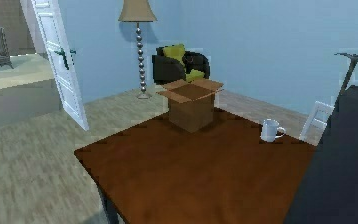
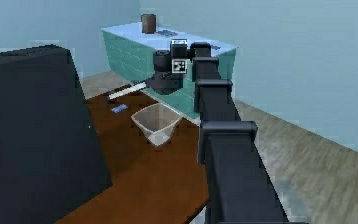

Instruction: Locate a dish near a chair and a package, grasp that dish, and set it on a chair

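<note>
A pale, see-through bowl-shaped dish (image 2: 157,124) stands on the brown wooden table (image 2: 137,170) in the arm side view. The dark arm (image 2: 227,150) rises from the bottom edge past the dish's right. At its far end are two white marked squares, with the gripper (image 2: 163,84) farther out than the dish. The teal cabinet sits behind the gripper, so I cannot tell whether it holds anything. In the forward view an open cardboard box (image 1: 192,105) stands on the table (image 1: 187,170). A dark armchair (image 1: 180,65) with yellow-green cushions sits in the far corner.
A white mug (image 1: 271,130) stands near the table's right edge. A tall dark slab (image 2: 37,130) stands on the table. The teal cabinet (image 2: 137,50) carries a brown object (image 2: 148,22). A floor lamp (image 1: 139,45) and a white door (image 1: 59,60) stand at the back left.
</note>
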Tool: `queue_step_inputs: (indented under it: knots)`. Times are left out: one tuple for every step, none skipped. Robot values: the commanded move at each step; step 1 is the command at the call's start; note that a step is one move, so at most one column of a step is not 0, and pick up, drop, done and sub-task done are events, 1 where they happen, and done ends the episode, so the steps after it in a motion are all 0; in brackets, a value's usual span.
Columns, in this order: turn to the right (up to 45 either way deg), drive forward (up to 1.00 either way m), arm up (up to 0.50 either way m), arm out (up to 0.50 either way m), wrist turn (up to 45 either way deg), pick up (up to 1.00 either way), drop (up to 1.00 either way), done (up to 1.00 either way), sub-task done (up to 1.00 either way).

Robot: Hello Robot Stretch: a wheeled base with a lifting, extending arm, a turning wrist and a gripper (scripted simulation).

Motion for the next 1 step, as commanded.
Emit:
queue_step_inputs:
  knots:
    - [0.0, 0.0, 0.0, 0.0, 21.0, 0.0, 0.0, 0.0, 0.0]
